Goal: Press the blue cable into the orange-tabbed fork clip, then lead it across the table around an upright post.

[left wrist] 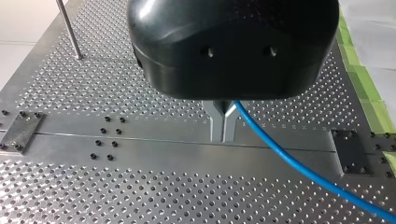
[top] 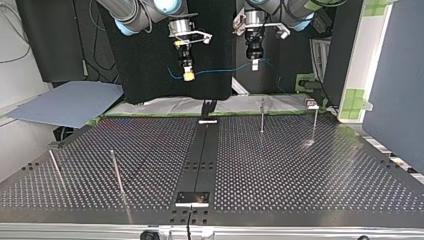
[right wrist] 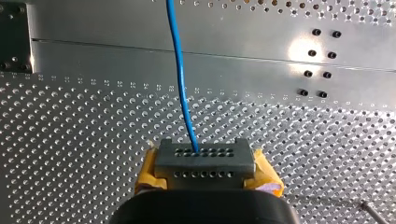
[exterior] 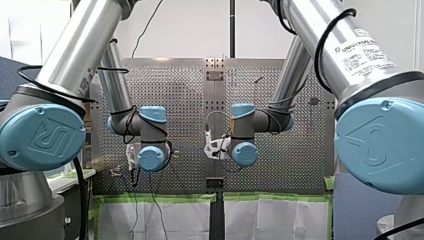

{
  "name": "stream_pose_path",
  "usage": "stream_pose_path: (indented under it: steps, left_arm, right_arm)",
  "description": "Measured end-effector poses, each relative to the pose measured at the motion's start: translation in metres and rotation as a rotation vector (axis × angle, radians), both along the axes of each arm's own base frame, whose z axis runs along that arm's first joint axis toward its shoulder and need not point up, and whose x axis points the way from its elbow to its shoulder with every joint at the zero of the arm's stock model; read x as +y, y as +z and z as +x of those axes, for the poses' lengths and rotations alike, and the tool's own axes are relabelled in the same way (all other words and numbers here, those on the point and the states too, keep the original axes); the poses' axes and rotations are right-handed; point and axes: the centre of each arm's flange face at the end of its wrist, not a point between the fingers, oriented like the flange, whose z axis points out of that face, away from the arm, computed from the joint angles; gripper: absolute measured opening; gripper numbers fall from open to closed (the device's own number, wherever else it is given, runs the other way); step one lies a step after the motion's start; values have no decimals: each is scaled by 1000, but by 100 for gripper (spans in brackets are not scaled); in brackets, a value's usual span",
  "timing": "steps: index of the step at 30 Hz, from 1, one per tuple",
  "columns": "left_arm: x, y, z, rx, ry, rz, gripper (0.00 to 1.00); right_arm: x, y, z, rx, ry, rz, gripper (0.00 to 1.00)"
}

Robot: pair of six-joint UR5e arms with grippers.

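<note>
Silver tubular links (exterior: pixel 85 40) are joined by light-blue, logo-stamped caps (exterior: pixel 44 136), black cables (exterior: pixel 80 200) are run alongside, and a Universal Robots label (exterior: pixel 367 51) is borne by the right arm (exterior: pixel 300 20).

in the top view the cable (top: pixel 220 71) runs between my right gripper (top: pixel 188 76) at the left and my left gripper (top: pixel 254 65) at the right, both well above the table (top: pixel 300 190), on which two posts (top: pixel 262 117) stand at the far right and two other posts (top: pixel 116 172) nearer at the left.

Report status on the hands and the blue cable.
Left hand and right hand shut on blue cable. Cable strung between them above the table. Clip seen on top of far-right post. Posts stand clear.
</note>
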Motion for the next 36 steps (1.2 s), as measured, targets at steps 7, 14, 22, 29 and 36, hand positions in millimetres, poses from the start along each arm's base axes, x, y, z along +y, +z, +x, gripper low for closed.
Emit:
stream_pose_path:
  steps: [7,14,22,29,36]
  left_arm:
    - [2,-3,-2,8,0,7,0]
    - [7,-19,-9,49,0,34,0]
    - [8,-20,-9,54,0,37,0]
    - [8,-20,-9,54,0,37,0]
    - [8,-20,-9,54,0,37,0]
  right_arm:
    - [0,0,0,1,0,0,0]
    - [-3,-22,-3,36,-8,29,0]
    - [3,-61,-9,89,-9,81,0]
    - [4,-69,-11,101,-9,93,0]
    - [5,-70,-11,101,-9,93,0]
